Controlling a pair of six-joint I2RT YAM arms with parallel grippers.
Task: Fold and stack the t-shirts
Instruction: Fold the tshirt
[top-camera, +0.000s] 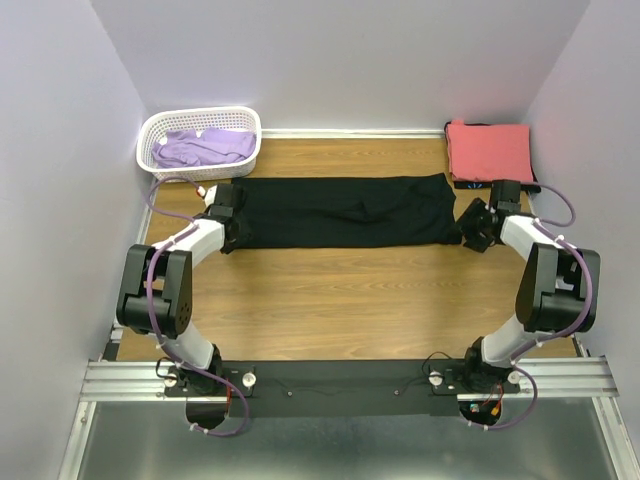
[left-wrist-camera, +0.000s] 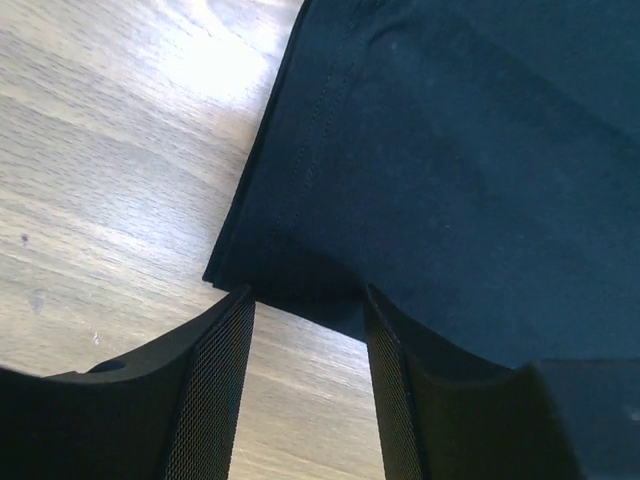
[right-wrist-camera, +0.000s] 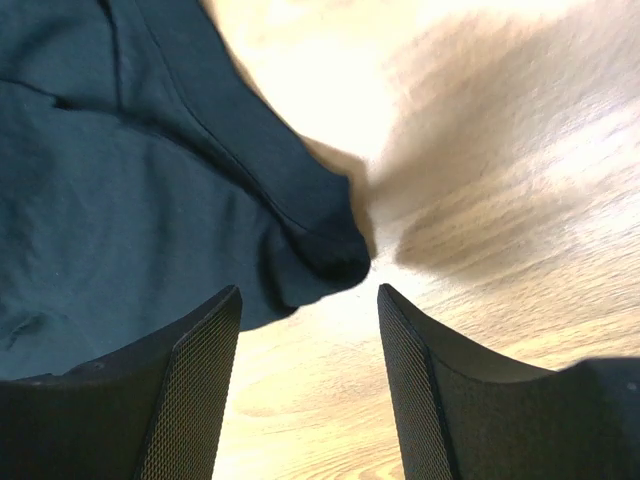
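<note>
The black t-shirt (top-camera: 345, 210) lies folded into a long flat band across the far half of the table. My left gripper (top-camera: 228, 235) is open and empty at the band's near left corner; in the left wrist view (left-wrist-camera: 308, 310) the shirt's corner (left-wrist-camera: 450, 160) lies just ahead of the fingers. My right gripper (top-camera: 470, 235) is open and empty at the band's near right corner; the right wrist view (right-wrist-camera: 308, 305) shows that rumpled corner (right-wrist-camera: 150, 190) just ahead of the fingertips. A folded coral-red t-shirt (top-camera: 489, 150) lies at the far right on a dark one (top-camera: 470, 184). A lavender t-shirt (top-camera: 205, 148) lies in the basket.
The white lattice basket (top-camera: 152, 150) stands at the far left corner against the wall. Pale walls close in the table at the left, back and right. Bare wooden tabletop (top-camera: 350, 300) stretches between the black shirt and the arm bases.
</note>
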